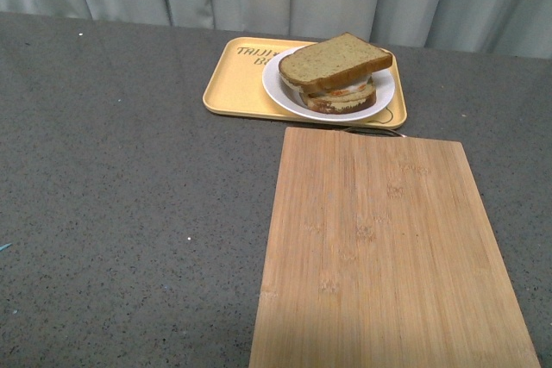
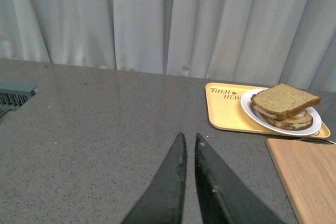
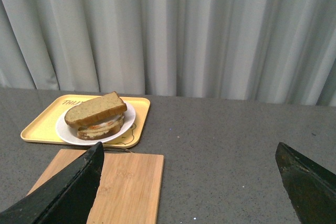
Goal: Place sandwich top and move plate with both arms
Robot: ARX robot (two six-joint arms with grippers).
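Now sandwich top (image 1: 335, 61) on stack, plate (image 1: 278, 89) w/in tray (image 1: 233, 84).

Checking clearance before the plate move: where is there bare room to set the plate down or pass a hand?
The cutting board is bare all over. The grey table left of it and of the yellow tray is bare too. Crowded: the tray, where the plate carrying the sandwich top fills its right part.

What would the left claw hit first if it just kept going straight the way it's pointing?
Probably nothing soon: the left claw points across bare grey table toward the curtain. The yellow tray sits off to one side.
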